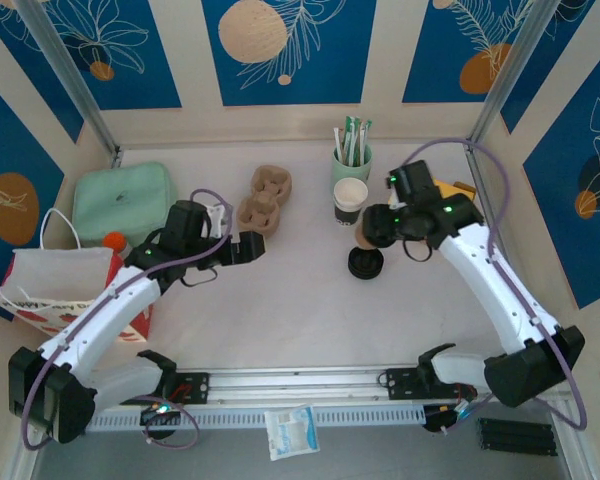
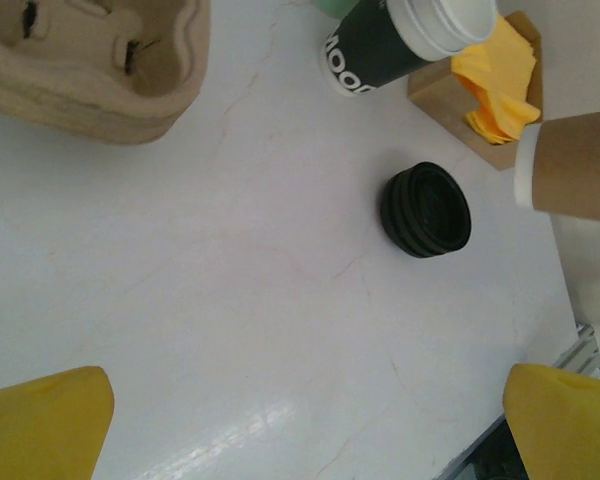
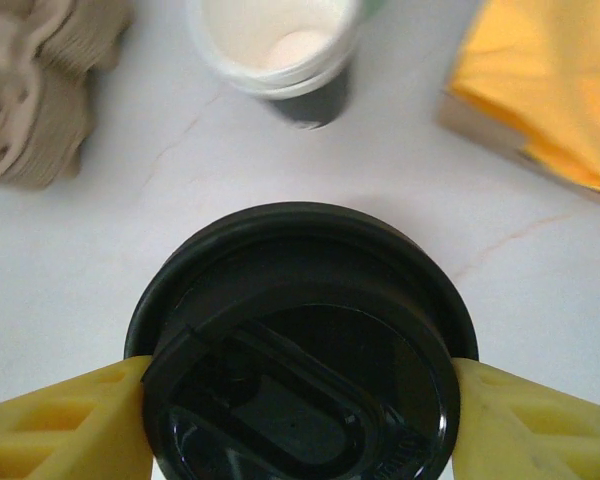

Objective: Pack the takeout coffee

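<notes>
Here, the right pincer (image 3: 298, 385) clasps a glossy, round black lid (image 3: 300, 290).

White letters, roughly "moo", cut off, on the takeout coffee (image 2: 395, 40) dark band

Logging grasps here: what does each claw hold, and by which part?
Right claw pinches a black lid by opposite sides of its rim; left claw is open and empty.
</notes>
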Motion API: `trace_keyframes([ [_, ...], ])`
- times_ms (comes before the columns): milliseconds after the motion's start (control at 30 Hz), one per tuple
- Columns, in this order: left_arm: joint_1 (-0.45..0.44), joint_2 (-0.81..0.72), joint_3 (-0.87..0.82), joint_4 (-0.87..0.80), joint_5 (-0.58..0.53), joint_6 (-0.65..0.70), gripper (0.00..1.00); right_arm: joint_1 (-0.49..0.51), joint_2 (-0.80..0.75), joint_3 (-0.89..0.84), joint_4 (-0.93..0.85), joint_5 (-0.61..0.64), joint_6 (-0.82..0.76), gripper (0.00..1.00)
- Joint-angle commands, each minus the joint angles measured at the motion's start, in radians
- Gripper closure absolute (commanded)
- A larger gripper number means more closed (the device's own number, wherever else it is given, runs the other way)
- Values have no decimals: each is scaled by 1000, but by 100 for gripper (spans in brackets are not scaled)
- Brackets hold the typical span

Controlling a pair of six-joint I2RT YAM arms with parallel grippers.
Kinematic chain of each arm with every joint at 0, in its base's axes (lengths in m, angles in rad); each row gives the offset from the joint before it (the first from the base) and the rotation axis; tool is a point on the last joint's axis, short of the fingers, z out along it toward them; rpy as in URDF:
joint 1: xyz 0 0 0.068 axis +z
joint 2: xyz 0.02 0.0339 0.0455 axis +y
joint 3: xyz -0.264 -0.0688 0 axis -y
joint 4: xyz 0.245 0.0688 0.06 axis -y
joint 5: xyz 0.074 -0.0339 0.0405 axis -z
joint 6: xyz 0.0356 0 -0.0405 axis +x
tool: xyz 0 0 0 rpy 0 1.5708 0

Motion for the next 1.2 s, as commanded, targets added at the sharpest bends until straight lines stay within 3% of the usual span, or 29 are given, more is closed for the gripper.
trace_keyframes([
  [0, -34, 19, 43, 25, 16, -12, 1, -98, -22, -34, -45, -15, -19, 34],
  [233, -99, 71, 70, 35, -9, -3, 1, -281, 8, -146, -12, -52, -37, 34],
  [367, -123, 92, 78, 46, -12, -4, 1, -323, 37, -204, 18, -69, -35, 34],
  [800, -150, 107, 56, 64, -18, -6, 1, -304, 157, -282, 77, -24, -33, 34],
  [1167, -154, 108, 56, 65, -25, -9, 1, -252, 181, -274, 79, 2, -15, 18],
])
